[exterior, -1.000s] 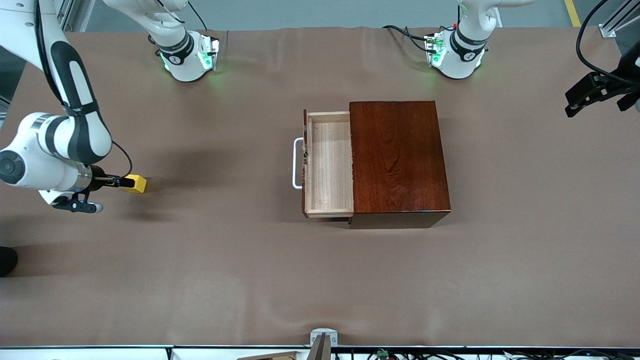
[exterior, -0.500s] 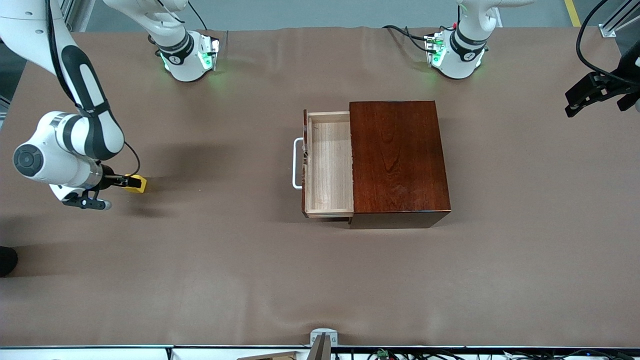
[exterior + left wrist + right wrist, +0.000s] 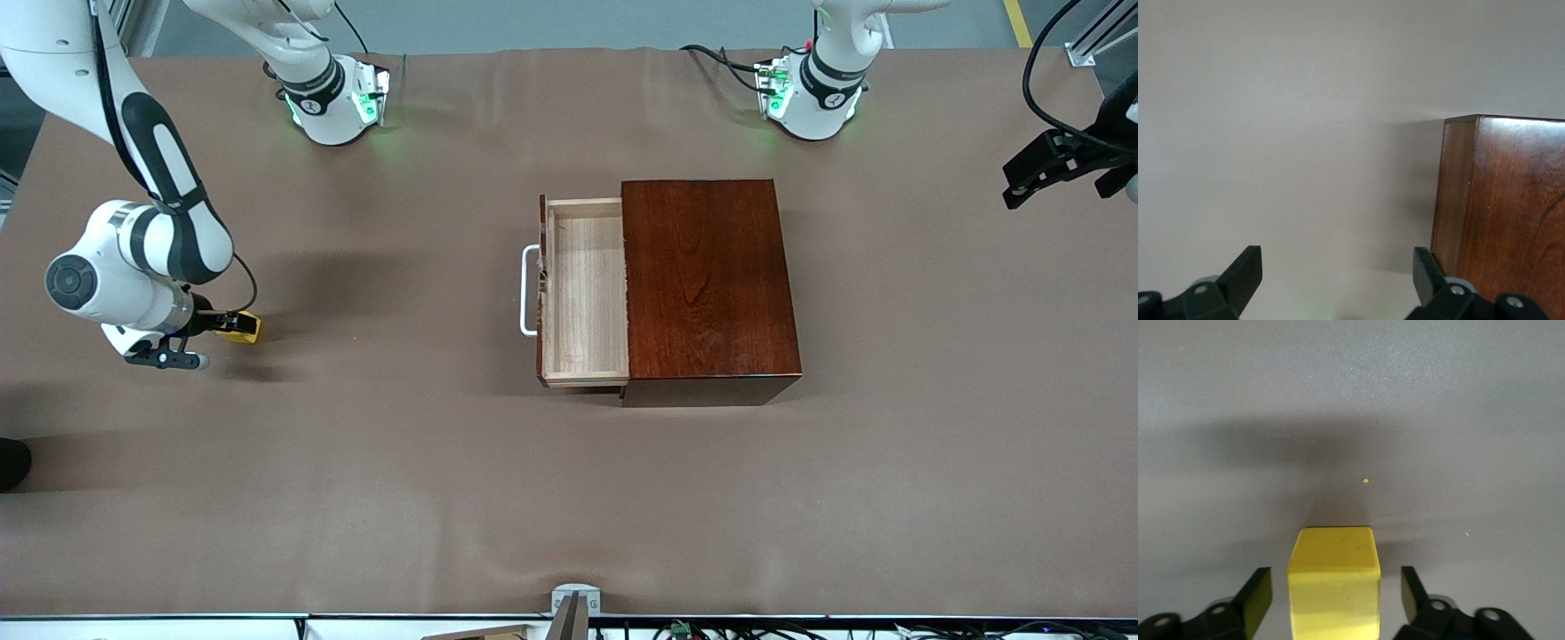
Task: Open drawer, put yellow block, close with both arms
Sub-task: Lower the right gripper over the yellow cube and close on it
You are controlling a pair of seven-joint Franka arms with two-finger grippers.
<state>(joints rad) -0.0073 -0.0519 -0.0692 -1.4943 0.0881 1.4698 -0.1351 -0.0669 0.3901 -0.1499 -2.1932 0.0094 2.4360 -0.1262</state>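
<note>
- Two hands show; at the right arm's end of the counter (image 3: 373, 480), the right hand (image 3: 228, 322) is low around the yellow block (image 3: 242, 328), fingers (image 3: 1258, 597) apart on either side, gaps visible.
- Mid-counter, the drawer (image 3: 582, 293) stands pulled out of the wooden box (image 3: 707, 280), its white handle (image 3: 529, 291) toward the block.
- Waiting at the left arm's end, the left hand (image 3: 1053, 173) hangs with fingers (image 3: 1245, 273) apart.

Robot lab: two arms (image 3: 133, 222) bolted to a covered table (image 3: 400, 462).

Both pincers (image 3: 1336, 600) (image 3: 1338, 280) agape, only the right one low.
</note>
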